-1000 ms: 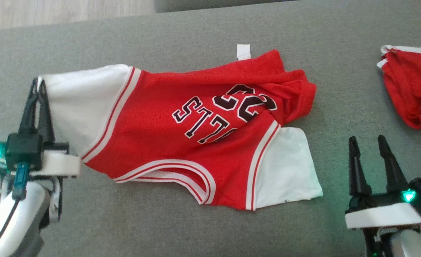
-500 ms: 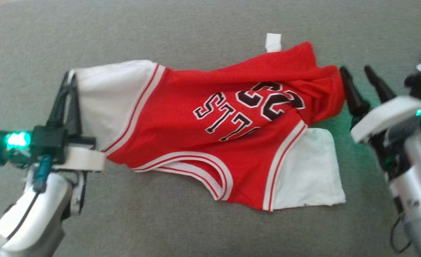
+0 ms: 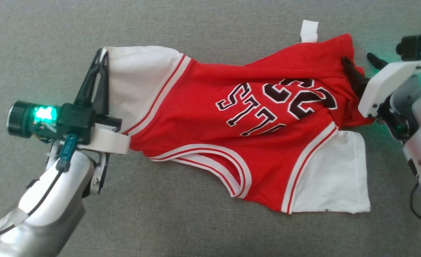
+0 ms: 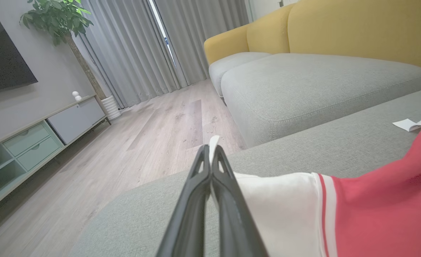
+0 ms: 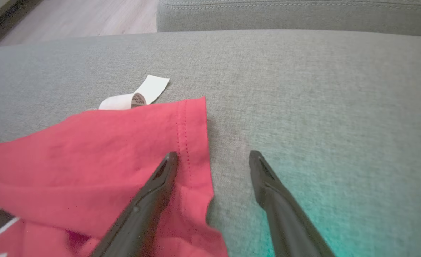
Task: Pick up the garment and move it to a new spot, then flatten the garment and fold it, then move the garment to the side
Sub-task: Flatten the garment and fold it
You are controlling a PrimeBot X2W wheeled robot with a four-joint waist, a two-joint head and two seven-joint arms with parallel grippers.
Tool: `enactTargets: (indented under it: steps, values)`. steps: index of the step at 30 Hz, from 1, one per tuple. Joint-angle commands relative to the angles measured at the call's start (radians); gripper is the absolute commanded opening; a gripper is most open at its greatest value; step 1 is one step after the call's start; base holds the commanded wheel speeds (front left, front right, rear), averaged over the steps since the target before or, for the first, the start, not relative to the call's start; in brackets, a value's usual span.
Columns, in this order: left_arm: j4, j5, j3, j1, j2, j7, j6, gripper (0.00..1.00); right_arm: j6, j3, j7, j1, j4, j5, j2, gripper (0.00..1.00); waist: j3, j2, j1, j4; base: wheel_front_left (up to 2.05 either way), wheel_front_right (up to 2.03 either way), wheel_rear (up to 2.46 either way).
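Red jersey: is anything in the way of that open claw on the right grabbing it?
Nothing visible. The open right gripper straddles the hemmed edge of the jersey, one finger over cloth, one over bare grey cushion.

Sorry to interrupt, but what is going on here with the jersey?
The robot is working on a red and white jersey lying on a grey cushion. Its left gripper is shut on the edge of one white sleeve. Its right gripper is open at the opposite red hem, one finger over the fabric, one over the cushion, not yet gripping.
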Motion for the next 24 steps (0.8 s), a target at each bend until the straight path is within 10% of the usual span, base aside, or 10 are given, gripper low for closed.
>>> enactTargets:
  steps: [1, 4, 6, 24]
  values:
    - [-0.012, 0.011, 0.031, -0.056, 0.021, -0.013, -0.007, 0.0, 0.008, 0.036, -0.009, -0.04, 0.011, 0.005, -0.012, 1.0, 0.013, 0.0, -0.0001, 0.016, 0.0, 0.0, 0.0]
    - [0.006, 0.013, 0.021, -0.069, 0.003, -0.02, -0.015, 0.0, 0.008, 0.093, -0.004, -0.064, 0.053, 0.023, -0.005, 1.0, 0.017, 0.0, -0.0001, 0.027, 0.0, 0.0, 0.0]
    - [0.02, 0.013, 0.016, -0.074, -0.007, -0.025, -0.019, 0.0, 0.008, 0.129, -0.004, -0.071, 0.064, 0.051, 0.002, 0.0, 0.016, 0.0, -0.0001, 0.03, 0.0, 0.0, 0.0]
    - [-0.067, 0.039, 0.059, -0.065, 0.014, -0.086, -0.032, 0.0, 0.008, 0.238, -0.387, -0.098, -0.081, 0.11, -0.208, 0.0, -0.1, 0.0, -0.0001, -0.172, 0.0, 0.0, 0.0]
